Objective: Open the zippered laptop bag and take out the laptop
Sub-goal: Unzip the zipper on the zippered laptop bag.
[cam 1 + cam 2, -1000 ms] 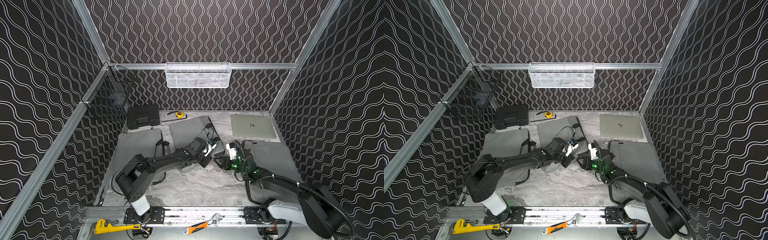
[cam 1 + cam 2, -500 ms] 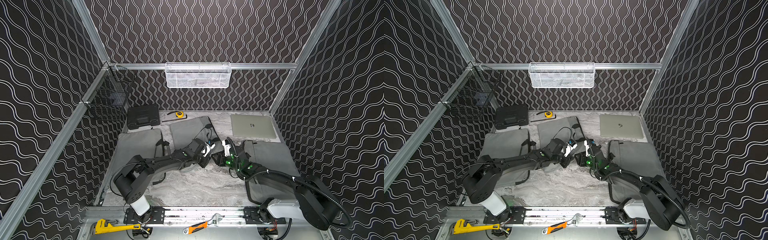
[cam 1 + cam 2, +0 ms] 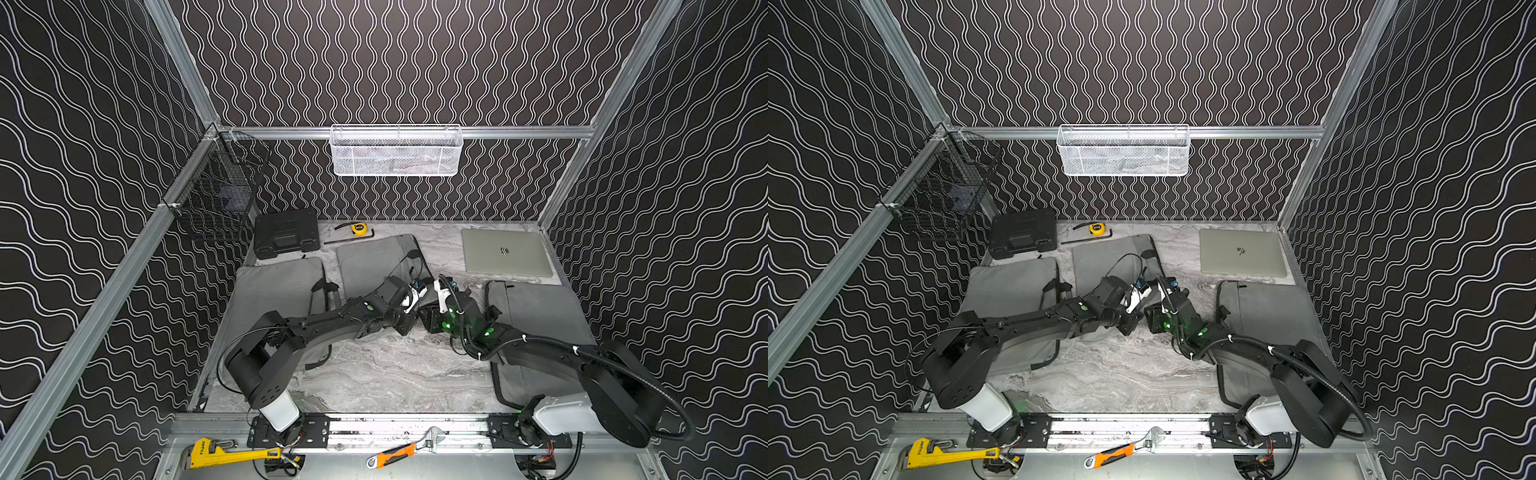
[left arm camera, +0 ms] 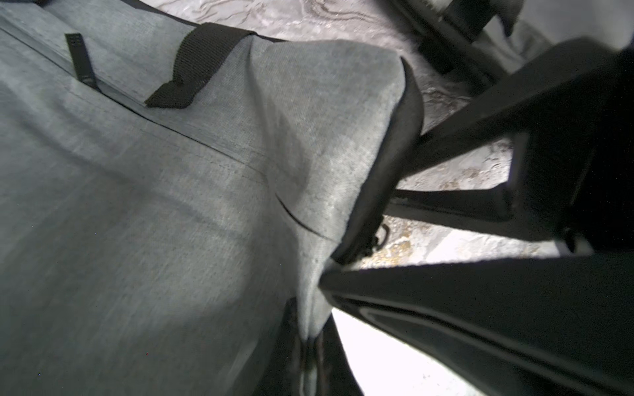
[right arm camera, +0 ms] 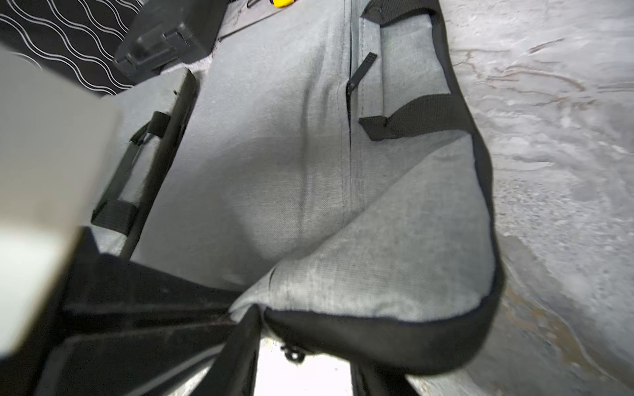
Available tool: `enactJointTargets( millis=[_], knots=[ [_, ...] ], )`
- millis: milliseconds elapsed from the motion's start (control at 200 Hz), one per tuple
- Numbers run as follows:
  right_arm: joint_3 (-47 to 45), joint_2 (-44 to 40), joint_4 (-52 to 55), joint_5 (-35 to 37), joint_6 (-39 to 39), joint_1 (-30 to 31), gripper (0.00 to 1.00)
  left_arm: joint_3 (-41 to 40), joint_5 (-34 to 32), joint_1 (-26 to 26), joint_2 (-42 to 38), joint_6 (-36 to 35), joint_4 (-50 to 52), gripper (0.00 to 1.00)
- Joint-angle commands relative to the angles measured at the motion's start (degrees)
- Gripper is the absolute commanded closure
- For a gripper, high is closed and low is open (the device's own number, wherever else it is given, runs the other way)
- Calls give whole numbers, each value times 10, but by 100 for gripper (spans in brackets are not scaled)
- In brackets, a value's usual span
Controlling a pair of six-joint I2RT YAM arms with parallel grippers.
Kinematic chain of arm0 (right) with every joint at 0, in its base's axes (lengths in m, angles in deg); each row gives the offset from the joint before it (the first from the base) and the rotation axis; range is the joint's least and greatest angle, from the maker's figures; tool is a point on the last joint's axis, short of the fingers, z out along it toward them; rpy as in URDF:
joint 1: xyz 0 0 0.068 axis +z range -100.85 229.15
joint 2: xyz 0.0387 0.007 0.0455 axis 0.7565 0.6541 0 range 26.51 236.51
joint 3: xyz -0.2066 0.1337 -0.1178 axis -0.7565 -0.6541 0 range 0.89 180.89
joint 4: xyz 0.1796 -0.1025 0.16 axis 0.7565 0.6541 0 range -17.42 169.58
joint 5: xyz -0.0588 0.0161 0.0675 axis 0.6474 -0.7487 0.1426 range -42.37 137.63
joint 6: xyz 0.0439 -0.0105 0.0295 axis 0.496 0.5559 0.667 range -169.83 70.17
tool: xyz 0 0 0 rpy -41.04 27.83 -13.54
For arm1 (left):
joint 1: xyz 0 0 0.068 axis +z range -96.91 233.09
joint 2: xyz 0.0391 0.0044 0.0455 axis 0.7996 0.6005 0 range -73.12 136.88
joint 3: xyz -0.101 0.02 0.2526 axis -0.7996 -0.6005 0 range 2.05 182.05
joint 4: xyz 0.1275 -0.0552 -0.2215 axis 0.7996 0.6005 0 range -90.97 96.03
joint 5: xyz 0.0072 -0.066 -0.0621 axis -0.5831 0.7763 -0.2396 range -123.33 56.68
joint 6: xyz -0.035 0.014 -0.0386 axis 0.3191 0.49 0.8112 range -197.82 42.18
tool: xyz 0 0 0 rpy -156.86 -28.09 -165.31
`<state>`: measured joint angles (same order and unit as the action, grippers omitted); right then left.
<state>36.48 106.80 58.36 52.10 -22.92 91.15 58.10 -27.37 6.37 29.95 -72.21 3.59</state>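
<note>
The middle grey zippered laptop bag [image 3: 370, 262] [image 3: 1100, 257] lies flat, its near corner lifted. My left gripper [image 3: 409, 326] [image 3: 1127, 328] [image 4: 310, 346] is shut on the grey fabric of that corner. My right gripper [image 3: 428, 320] [image 3: 1152, 320] [image 5: 302, 363] faces it at the same corner. Its jaws stand apart, and the small black zipper pull [image 5: 293, 355] [image 4: 380, 236] hangs between them from the bag's black edge. The zipper looks closed. The laptop in this bag is hidden.
Two more grey bags lie at the left [image 3: 274, 291] and right [image 3: 536, 311]. A silver notebook computer [image 3: 505, 251] rests bare at the back right. A black case [image 3: 286, 232] and a yellow tape measure [image 3: 359, 227] sit at the back.
My right gripper has swung left to the bag's lifted corner and its jaws have narrowed around the zipper pull. The left gripper has kept its hold.
</note>
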Motion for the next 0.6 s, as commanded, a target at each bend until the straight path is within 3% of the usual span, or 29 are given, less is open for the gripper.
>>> enactJointTargets(
  millis=[0, 295, 480, 596],
  knots=[
    [15, 15, 39, 47, -7, -2, 58, -2, 50, -1, -16, -2, -53, 100],
    [23, 9, 53, 79, -51, -2, 74, -8, 39, 3, -26, -19, -49, 100],
    [28, 7, 70, 111, -59, -2, 67, 21, 54, 5, 0, -18, -51, 100],
    [35, 13, 68, 112, -65, -2, 69, 20, 61, 5, -2, -14, -67, 100]
  ],
)
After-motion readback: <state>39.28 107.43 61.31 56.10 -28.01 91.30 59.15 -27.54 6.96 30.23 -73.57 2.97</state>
